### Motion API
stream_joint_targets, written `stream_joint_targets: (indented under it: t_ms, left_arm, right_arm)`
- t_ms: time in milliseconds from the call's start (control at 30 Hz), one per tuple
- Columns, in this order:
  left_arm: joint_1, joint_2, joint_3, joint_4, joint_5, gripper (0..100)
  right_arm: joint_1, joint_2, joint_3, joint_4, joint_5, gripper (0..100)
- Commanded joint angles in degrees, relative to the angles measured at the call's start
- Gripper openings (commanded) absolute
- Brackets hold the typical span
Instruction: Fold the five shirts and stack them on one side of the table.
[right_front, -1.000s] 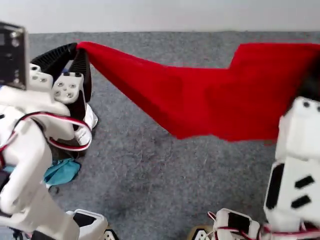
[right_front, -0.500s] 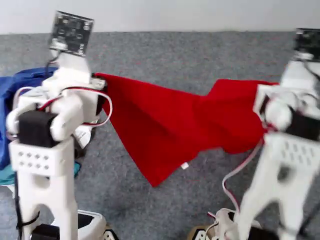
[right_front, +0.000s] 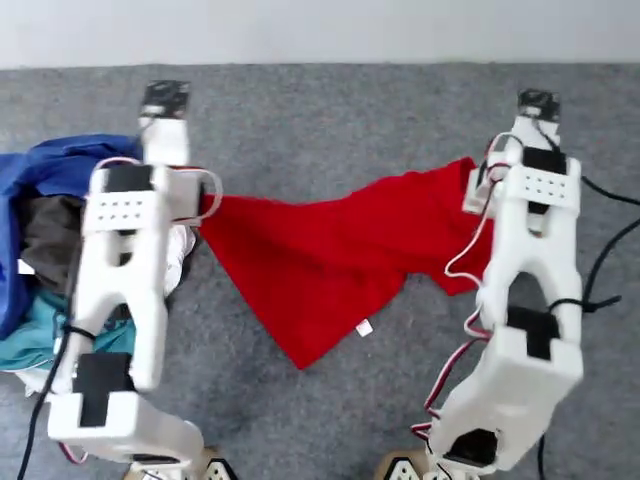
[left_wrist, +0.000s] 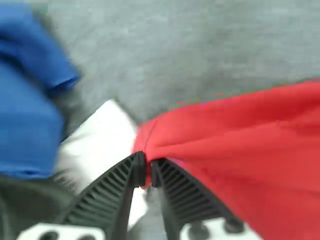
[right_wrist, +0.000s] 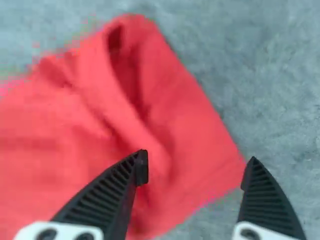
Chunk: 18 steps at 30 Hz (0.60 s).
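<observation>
Lowered since a second ago, the red shirt (right_front: 320, 250) no longer hangs taut in the air between the arms; it lies slack on the grey tabletop (right_front: 330, 110), and both arms have swung down over it. In the high view the tabletop runs edge to edge, with the red shirt spread across its middle from about 9 o'clock to 3 o'clock, one pointed corner trailing toward 6 o'clock. The left arm (right_front: 120, 260) stretches from 7 o'clock up to the shirt's 9 o'clock corner, and the right arm (right_front: 530, 250) from 5 o'clock up to its 3 o'clock end. A pile of other garments sits at the 9 o'clock edge, partly under the left arm: a blue shirt (right_front: 50, 170) toward 10 o'clock, a dark grey piece (right_front: 50, 235) just below it, and a teal one (right_front: 25, 345) toward 8 o'clock. The left hand (left_wrist: 146, 162) is clamped on the red shirt's corner, with cloth bunched between its black ribbed fingers; beneath it lies what looks like a white garment (left_wrist: 100, 140), touching the blue shirt. The right hand (right_wrist: 197, 165) hovers with its fingers wide apart above the shirt's rumpled edge, gripping nothing. A small white tag (right_front: 364, 328) shows on the red shirt near its 6 o'clock corner.
</observation>
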<state>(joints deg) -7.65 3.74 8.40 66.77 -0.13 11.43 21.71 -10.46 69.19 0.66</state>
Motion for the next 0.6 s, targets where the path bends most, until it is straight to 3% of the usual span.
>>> stream_joint_targets:
  t_ms: [0, 167, 267, 333, 400, 567]
  left_arm:
    - [-3.34, 1.41, -2.95, -0.97, 0.53, 1]
    - [-3.34, 3.69, -2.86, -0.97, 0.53, 1]
    - [-3.69, 4.04, -2.77, -0.62, 0.53, 1]
    - [-3.69, 3.69, -2.59, -0.35, 0.62, 1]
    - [-3.60, 3.16, -2.68, 0.44, 0.62, 1]
    - [-3.60, 1.67, -2.86, 2.46, 0.62, 1]
  right_arm:
    - [-0.40, 3.12, -3.96, 2.42, 8.88, 29.0]
    - [-2.51, 12.18, -4.04, -0.57, 13.01, 28.1]
    - [-1.80, 15.69, -4.40, 0.57, 16.79, 16.4]
    - [-1.63, 15.87, -6.42, 5.93, 20.75, 0.7]
    - [-1.54, 15.34, -6.95, 12.79, 25.23, 3.9]
    - [0.75, 12.88, -8.09, 31.87, 36.57, 0.6]
